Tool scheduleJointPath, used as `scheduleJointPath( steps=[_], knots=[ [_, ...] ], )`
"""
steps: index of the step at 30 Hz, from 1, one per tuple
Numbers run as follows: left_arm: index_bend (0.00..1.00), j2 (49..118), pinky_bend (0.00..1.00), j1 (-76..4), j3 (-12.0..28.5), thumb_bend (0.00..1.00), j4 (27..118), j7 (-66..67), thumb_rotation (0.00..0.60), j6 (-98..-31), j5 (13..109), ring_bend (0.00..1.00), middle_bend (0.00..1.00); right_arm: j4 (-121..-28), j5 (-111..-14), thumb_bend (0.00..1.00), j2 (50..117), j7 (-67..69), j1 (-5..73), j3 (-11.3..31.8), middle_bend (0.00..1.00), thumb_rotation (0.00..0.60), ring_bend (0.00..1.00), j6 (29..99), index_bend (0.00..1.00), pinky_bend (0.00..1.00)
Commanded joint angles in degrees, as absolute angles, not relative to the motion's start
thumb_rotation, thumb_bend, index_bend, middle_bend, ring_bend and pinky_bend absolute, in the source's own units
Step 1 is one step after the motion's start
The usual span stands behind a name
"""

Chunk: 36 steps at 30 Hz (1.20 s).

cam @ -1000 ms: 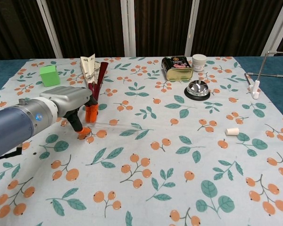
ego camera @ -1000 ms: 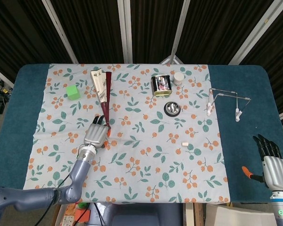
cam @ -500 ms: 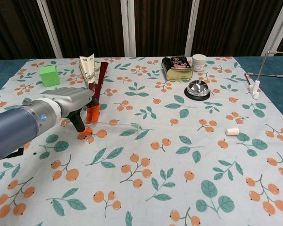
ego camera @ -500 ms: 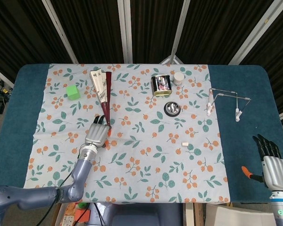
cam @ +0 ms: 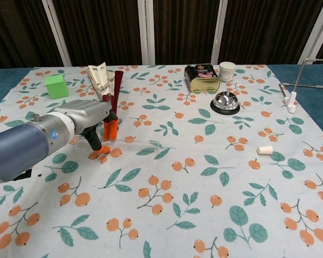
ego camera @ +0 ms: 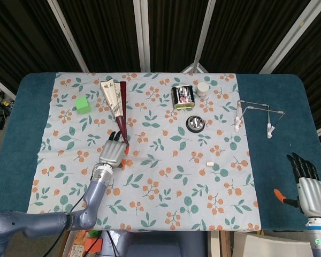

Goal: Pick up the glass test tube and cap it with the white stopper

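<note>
Both views are evenly and brightly lit from overhead, with soft, diffuse light and no harsh contrast. Shadows are short and faint: a small dark patch sits under the left hand (cam: 91, 121) in the chest view, and a thin one hugs the call bell (cam: 225, 101) at its 6 o'clock side. The bell's chrome dome carries a small bright glint. The background behind the bench (ego camera: 275, 101) at 12 o'clock is dark curtain. Focus is sharp across the floral cloth (ego camera: 166, 193); the left forearm at 9 o'clock in the chest view looks slightly soft and enlarged.
</note>
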<state>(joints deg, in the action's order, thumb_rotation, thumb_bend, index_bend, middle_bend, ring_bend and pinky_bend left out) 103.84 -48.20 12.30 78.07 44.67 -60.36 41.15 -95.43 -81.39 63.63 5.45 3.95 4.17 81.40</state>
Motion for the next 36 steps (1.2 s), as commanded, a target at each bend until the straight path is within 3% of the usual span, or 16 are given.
scheduleJointPath(
  steps=[1,11,36],
  knots=[
    [0.52,104.0,0.00,-48.2,12.2,0.41,77.8,44.6,0.600,-60.4,41.0,0.05,0.48,-95.4,-81.5,0.26,63.7,5.6,3.9,4.2,0.00,0.600,0.00,81.5,0.00,0.00],
    [0.63,105.3,0.00,-47.4,12.3,0.57,76.1,38.1,0.600,-62.7,48.0,0.13,0.65,-95.3,-81.9,0.26,63.7,5.6,3.8,4.1,0.00,0.600,0.00,81.8,0.00,0.00],
    [0.65,100.8,0.00,-42.6,11.8,0.58,78.8,20.0,0.600,-67.2,64.7,0.15,0.67,-97.3,-82.0,0.26,65.1,1.3,5.8,4.5,0.00,0.600,0.00,79.7,0.00,0.00]
  ],
)
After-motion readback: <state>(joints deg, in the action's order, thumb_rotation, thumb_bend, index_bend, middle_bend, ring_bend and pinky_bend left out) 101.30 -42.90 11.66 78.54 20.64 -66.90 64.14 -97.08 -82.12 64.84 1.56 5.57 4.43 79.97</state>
